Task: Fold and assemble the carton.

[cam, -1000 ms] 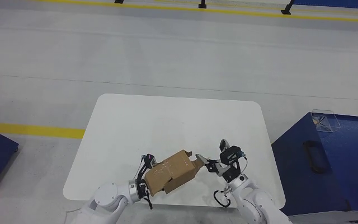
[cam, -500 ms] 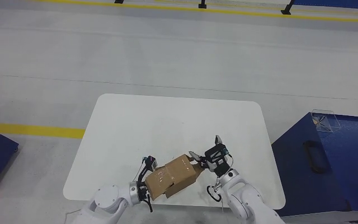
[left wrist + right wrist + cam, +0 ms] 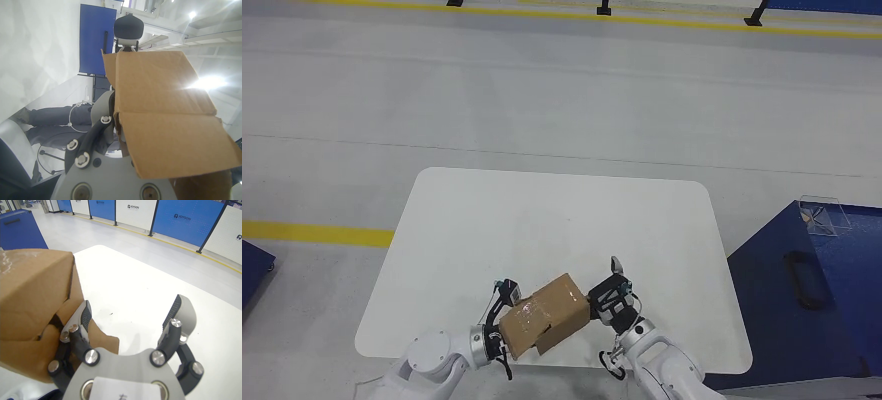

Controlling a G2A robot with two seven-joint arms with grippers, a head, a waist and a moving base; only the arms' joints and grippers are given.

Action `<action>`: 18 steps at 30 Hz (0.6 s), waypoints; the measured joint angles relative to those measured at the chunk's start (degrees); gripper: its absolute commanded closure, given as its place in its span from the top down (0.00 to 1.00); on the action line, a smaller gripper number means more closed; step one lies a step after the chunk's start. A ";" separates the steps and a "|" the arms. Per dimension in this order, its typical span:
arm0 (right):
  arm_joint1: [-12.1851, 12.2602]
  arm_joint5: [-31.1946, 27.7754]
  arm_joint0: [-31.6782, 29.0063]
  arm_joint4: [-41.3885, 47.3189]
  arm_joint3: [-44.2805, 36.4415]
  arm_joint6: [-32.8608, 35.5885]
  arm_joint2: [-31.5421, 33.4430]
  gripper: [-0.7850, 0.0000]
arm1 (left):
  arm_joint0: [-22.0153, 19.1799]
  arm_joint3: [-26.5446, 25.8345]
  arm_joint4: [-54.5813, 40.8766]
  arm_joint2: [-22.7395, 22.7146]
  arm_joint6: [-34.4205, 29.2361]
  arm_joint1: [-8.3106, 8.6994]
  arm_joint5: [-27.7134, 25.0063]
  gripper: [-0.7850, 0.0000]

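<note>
What could go wrong, as I judge it, starts with my right claw [image 3: 132, 306]. It is spread wide and has hold of nothing, but one of its fingers [image 3: 85, 313] lies against the near end of the carton [image 3: 34, 291], right at a dark gap where the end flap [image 3: 103, 339] has not closed. A push from here could slip that finger into the gap and crease, tear or skew the flap. A hard push could also shove the carton along and loosen the hold my left claw [image 3: 499, 305] has at the far end. That claw is shut, pinching the cardboard. The carton lies tilted between my two claws, touching the right one. The loose flap reaches in between the right claw's jaws, and the other finger hangs apart over bare tabletop [image 3: 143, 275].
</note>
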 measured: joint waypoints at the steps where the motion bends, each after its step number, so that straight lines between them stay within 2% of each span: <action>1: -0.09 0.04 0.16 0.04 0.13 -0.09 -0.20 1.00 | -0.08 0.02 -0.01 0.06 -0.17 0.00 0.09 0.00; 8: -0.33 0.47 -0.12 2.56 -0.18 -1.42 1.71 1.00 | -0.20 0.14 -0.25 -0.26 -0.57 0.10 0.09 0.00; 15: 0.09 -0.14 -2.29 8.26 -0.76 -2.15 8.19 1.00 | -0.19 0.74 -2.29 -0.98 -2.22 0.23 -0.06 0.00; 18: 0.20 -1.91 -3.08 12.56 0.77 -0.32 10.60 1.00 | -0.44 1.11 -3.93 -1.11 -3.74 0.22 -0.25 0.00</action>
